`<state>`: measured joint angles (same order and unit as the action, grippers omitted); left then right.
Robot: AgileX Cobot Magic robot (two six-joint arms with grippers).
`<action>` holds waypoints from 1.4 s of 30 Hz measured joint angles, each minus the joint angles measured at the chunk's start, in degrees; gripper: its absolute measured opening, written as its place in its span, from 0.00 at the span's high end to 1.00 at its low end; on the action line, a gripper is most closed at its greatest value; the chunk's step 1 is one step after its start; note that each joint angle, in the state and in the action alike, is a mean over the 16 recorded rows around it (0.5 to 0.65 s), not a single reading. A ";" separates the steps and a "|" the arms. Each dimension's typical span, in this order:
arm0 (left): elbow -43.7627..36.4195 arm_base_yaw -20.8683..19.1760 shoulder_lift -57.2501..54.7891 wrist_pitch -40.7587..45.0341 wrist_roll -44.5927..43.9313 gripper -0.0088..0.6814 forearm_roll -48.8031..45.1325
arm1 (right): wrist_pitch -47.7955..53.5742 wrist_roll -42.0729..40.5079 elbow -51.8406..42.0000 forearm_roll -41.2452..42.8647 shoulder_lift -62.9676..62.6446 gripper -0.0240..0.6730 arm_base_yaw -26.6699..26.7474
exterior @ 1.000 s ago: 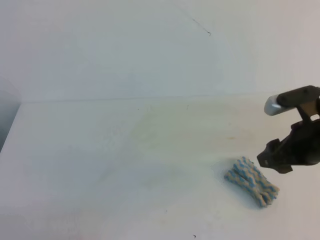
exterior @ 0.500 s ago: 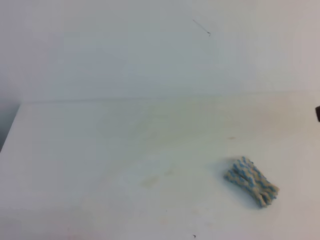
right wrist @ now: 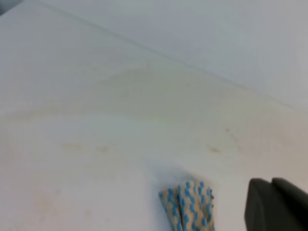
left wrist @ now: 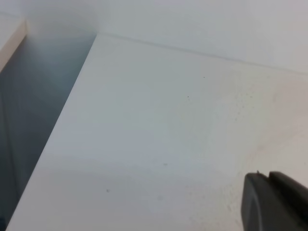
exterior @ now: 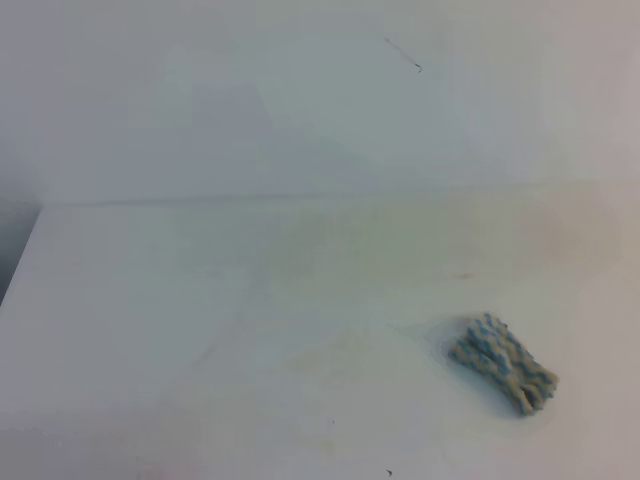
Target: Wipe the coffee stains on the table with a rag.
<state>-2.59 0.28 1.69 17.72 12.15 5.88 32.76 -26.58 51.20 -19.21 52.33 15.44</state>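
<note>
No arm shows in the high view, only the white table (exterior: pixel 200 300) and the pale wall (exterior: pixel 300 100) behind it. Right gripper (right wrist: pixel 276 204) pokes in at the lower right corner of its wrist view as a dark block, the two fingers pressed together with just a thin seam between them, nothing held, hanging above the table. Left gripper (left wrist: pixel 274 202) shows the same way at the lower right of the left wrist view, dark fingers side by side and seemingly together, nothing in them.

Rag (exterior: pixel 502 362) lies bunched on the table at the lower right of the high view, blue and white zigzag, frayed end toward the bottom right. In the right wrist view the rag (right wrist: pixel 188 209) sits at the bottom edge, just left of the gripper, not touching it.

No clear brown blob shows; only faint tan smears on the table left of the rag (exterior: pixel 330 350) and a few pale brown marks in the middle of the right wrist view (right wrist: pixel 86 147). Tiny dark specks near the bottom edge of the high view. Table's left edge drops to a dark gap (left wrist: pixel 29 120) in the left wrist view
</note>
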 joint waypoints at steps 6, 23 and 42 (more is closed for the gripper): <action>0.00 0.00 0.00 0.01 0.00 0.99 0.00 | 0.12 -0.11 -2.54 -0.08 -6.17 0.97 -1.17; 0.00 0.00 -0.09 0.01 0.00 0.99 0.00 | -14.51 1.45 -31.11 2.29 -42.07 0.97 -17.37; 0.00 0.00 -0.10 0.01 0.00 0.99 0.00 | -15.48 5.29 -53.02 2.07 -53.86 0.97 -20.66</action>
<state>-2.59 0.28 1.58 17.72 12.15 5.88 17.28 -21.29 -1.83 -17.14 -1.52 -5.22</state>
